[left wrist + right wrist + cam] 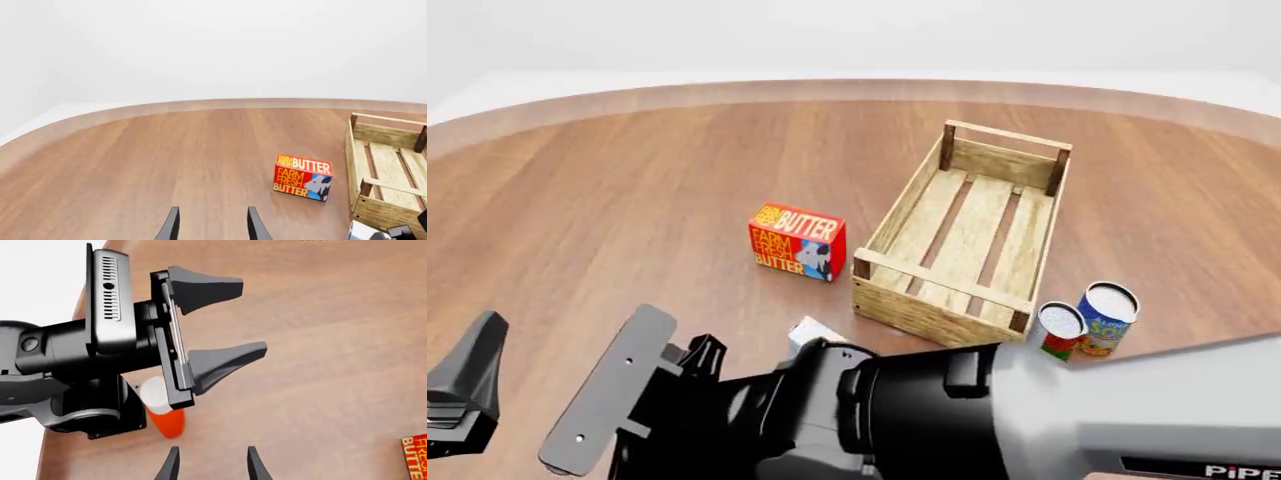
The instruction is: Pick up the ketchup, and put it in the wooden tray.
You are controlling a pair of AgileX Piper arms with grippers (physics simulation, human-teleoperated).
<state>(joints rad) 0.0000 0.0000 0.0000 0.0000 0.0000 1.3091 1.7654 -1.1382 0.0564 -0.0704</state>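
Observation:
The ketchup [168,419], red-orange with a white cap, shows only in the right wrist view. It stands on the table under the left arm's wrist, which partly hides it. My right gripper [212,467] is open and empty, a short way from the ketchup and not touching it. My left gripper [252,317] is open and empty, held above the table; its fingertips also show in the left wrist view [212,225]. The wooden tray [941,305] stands empty right of centre, and also shows in the left wrist view [387,212]. In the front view the ketchup is hidden.
A red butter box [798,243] stands just left of the tray, and shows in the left wrist view [302,176]. Two cans [1088,322] stand at the tray's near right corner. The right arm [961,420] crosses the near table from the right. The table edge [73,320] is close beside the ketchup.

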